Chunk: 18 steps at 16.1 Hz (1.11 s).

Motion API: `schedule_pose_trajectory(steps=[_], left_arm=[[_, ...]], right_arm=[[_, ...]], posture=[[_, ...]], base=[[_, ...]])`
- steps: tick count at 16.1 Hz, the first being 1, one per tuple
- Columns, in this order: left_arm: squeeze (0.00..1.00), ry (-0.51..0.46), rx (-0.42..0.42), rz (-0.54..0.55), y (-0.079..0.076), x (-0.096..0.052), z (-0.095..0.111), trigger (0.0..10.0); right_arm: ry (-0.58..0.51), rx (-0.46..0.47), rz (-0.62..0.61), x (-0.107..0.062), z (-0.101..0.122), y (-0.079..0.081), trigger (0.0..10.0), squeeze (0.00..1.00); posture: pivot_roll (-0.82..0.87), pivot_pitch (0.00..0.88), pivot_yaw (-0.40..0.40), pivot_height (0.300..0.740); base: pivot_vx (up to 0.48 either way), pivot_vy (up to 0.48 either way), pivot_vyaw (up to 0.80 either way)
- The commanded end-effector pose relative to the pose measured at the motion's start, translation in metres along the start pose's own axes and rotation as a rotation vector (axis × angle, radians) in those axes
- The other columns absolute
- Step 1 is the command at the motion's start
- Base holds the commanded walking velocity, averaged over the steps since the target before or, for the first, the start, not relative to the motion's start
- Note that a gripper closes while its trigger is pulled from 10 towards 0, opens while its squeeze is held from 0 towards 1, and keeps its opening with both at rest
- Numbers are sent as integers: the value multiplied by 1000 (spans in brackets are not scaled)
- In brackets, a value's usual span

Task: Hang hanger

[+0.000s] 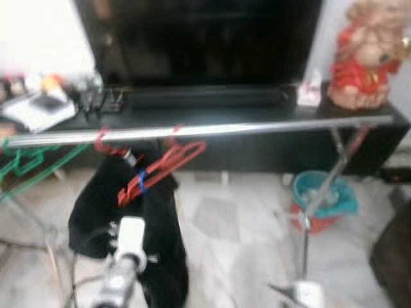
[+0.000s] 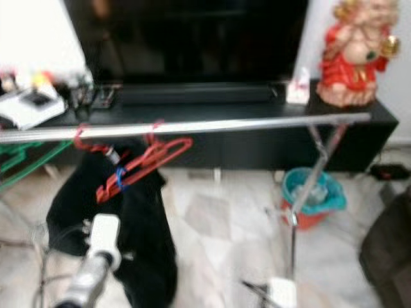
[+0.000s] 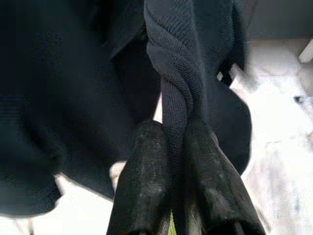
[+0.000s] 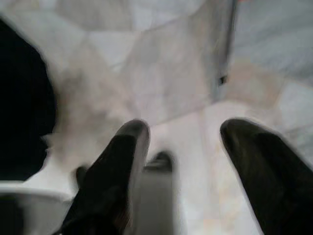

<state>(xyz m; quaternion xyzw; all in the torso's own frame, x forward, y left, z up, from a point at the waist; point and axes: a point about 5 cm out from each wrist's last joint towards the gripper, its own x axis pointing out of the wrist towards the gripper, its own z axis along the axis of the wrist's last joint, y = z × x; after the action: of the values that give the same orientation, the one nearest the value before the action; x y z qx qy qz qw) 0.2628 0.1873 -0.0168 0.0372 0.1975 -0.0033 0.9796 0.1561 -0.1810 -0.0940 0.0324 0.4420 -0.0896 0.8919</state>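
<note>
On the horizontal silver metal rail (image 1: 257,128), toward its left part: red wire hanger (image 1: 164,163), hooked and tilted, carrying a black knitted garment (image 1: 144,224). Left gripper (image 3: 177,142) clenched on a twisted fold of that garment below the hanger. Right gripper (image 4: 183,142) spread apart, grasping nothing, over pale marble floor (image 1: 237,231). Green hangers (image 1: 26,163) at the rail's left end; teal bucket (image 1: 324,196) beside the stand's leg.

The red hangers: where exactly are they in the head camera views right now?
The red hangers hook on the silver rail, toward the robot's left, against the black garment pinched by the left gripper.
</note>
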Motion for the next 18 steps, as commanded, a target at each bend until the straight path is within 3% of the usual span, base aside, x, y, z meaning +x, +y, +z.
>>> schedule_pose_trajectory(steps=[1, 7, 11, 18], left_arm=[[0, -33, 3, -31, -7, 2, 5, 10000], [0, -35, 104, -130, -15, -2, 1, 10000], [0, -62, 98, -97, -11, -2, 4, 10000], [0, -189, 97, -92, -13, -6, 18, 10000]], right_arm=[[-6, -1, -25, 1, 3, -9, 10000, 0], [-9, -2, -26, 1, 4, -9, 10000, 0], [-10, -5, -25, 1, 5, -9, 10000, 0], [-12, -10, -20, 1, 5, -8, 10000, 0]], posture=[[-185, 0, 52, 740], [-172, 0, 48, 740], [-170, 0, 46, 740], [-166, 0, 43, 740]], base=[[0, 0, 0], [0, 0, 0], [0, 0, 0], [0, 0, 0]])
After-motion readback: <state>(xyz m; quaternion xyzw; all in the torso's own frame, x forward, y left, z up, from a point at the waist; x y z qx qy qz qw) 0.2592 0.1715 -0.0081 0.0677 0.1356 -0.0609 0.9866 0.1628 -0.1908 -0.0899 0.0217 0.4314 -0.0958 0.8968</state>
